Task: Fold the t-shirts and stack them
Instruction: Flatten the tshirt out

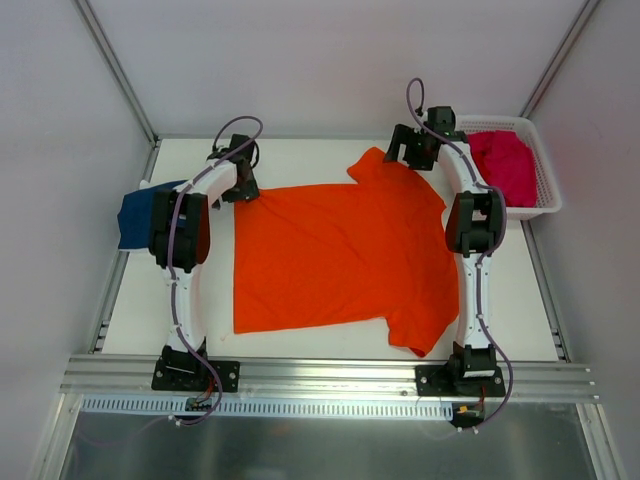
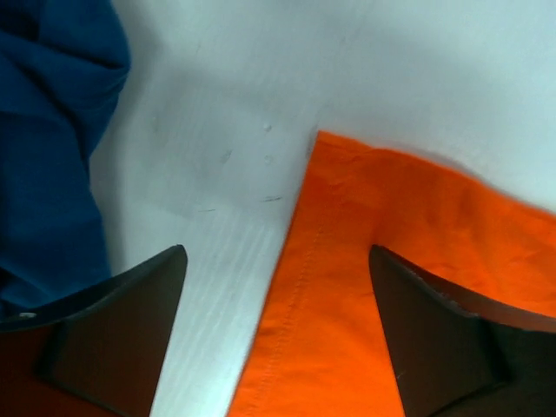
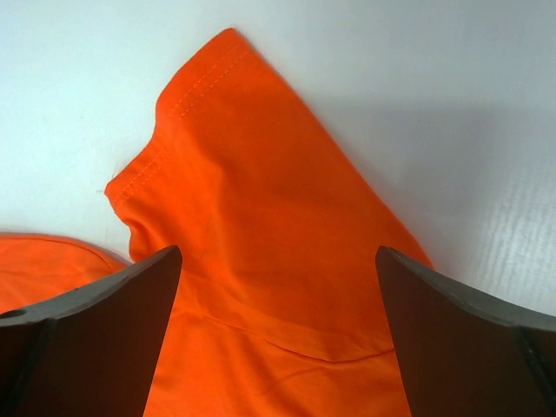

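Observation:
A bright orange t-shirt [image 1: 340, 250] lies spread flat across the middle of the table. My left gripper [image 1: 240, 192] hovers over its far left hem corner. In the left wrist view the left gripper [image 2: 276, 250] is open, with the orange hem edge [image 2: 347, 226] flat on the table below the jaws. My right gripper [image 1: 400, 155] is over the far sleeve. In the right wrist view the right gripper [image 3: 279, 249] stands open above the orange sleeve [image 3: 261, 191], holding nothing. A navy blue t-shirt [image 1: 135, 215] [image 2: 43, 130] lies folded at the table's left edge.
A white lattice basket [image 1: 545, 185] stands at the far right and holds a magenta-pink t-shirt [image 1: 505, 165]. Grey walls close in the table on three sides. An aluminium rail [image 1: 330, 375] with the arm bases runs along the near edge.

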Controlling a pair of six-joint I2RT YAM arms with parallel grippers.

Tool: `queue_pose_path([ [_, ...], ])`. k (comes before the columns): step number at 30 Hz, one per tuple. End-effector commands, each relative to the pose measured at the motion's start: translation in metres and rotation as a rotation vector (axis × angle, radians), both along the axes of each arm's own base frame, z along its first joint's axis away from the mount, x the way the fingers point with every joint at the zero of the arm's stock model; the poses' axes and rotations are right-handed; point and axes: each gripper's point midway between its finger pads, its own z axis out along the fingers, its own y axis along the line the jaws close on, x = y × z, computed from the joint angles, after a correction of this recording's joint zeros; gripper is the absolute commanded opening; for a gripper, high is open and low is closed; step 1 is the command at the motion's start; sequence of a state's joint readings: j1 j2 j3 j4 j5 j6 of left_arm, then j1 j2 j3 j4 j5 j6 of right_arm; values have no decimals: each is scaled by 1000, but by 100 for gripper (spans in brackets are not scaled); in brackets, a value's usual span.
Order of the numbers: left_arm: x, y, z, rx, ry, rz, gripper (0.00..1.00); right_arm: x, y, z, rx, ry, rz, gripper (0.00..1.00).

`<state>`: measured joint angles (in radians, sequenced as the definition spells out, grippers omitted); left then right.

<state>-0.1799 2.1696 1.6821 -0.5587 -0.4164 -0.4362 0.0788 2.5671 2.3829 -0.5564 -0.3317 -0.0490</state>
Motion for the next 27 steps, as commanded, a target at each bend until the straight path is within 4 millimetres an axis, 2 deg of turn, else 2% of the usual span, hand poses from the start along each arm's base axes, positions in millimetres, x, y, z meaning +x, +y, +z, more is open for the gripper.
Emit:
queue_pose_path([
  [1, 21, -12, 13, -47, -57, -12, 89, 3, 11, 11, 58, -33, 36, 99],
  [7, 38, -28, 16, -133, -95, -44, 90, 2, 10, 11, 38, -43, 54, 99],
  [11, 44, -35, 7, -194, -87, -49, 89, 3, 9, 8, 36, -39, 49, 99],
  [16, 46, -36, 1, -205, -81, -50, 89, 1, 12, 0, 46, -23, 59, 99],
  [22, 56, -39, 4, -218, -100, -58, 88, 0, 15, 2, 50, -25, 70, 100],
  [27, 60, -37, 3, -209, -106, -43, 77, 2, 11, 6, 31, -33, 53, 97],
])
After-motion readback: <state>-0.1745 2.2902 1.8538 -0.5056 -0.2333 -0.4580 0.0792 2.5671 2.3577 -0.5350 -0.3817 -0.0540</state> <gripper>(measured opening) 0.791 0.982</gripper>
